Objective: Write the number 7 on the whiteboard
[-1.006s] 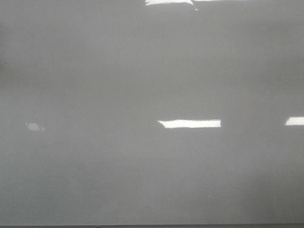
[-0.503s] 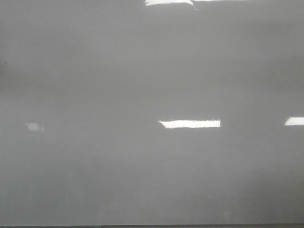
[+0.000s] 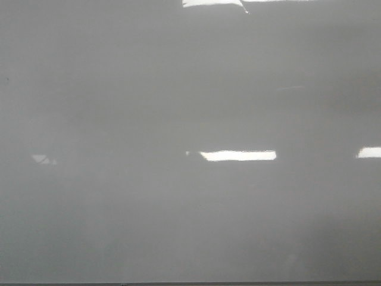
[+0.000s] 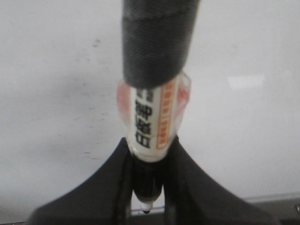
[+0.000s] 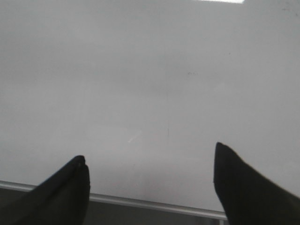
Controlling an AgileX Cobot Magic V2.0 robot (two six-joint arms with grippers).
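The whiteboard (image 3: 190,89) is a glossy pale grey board that fills the front view; neither arm shows there. No black number 7 shows in any view. In the left wrist view my left gripper (image 4: 150,145) is shut on a marker (image 4: 152,117) with a white printed barrel and a black taped upper part. Its uncapped tip (image 4: 146,209) sits between the fingers, over the whiteboard (image 4: 56,93). In the right wrist view my right gripper (image 5: 149,152) is open and empty above the whiteboard (image 5: 140,70).
Bright rectangular light reflections (image 3: 238,155) lie on the board. The board's thin dark bottom edge (image 3: 238,284) runs along the front view's base. Its metal frame strip shows in the right wrist view (image 5: 154,204) and the left wrist view (image 4: 272,198).
The small reflection at the board's left has dimmed and changed shape. A small bright spot has appeared just left of the central reflection, and the dark shading at the left edge has faded.
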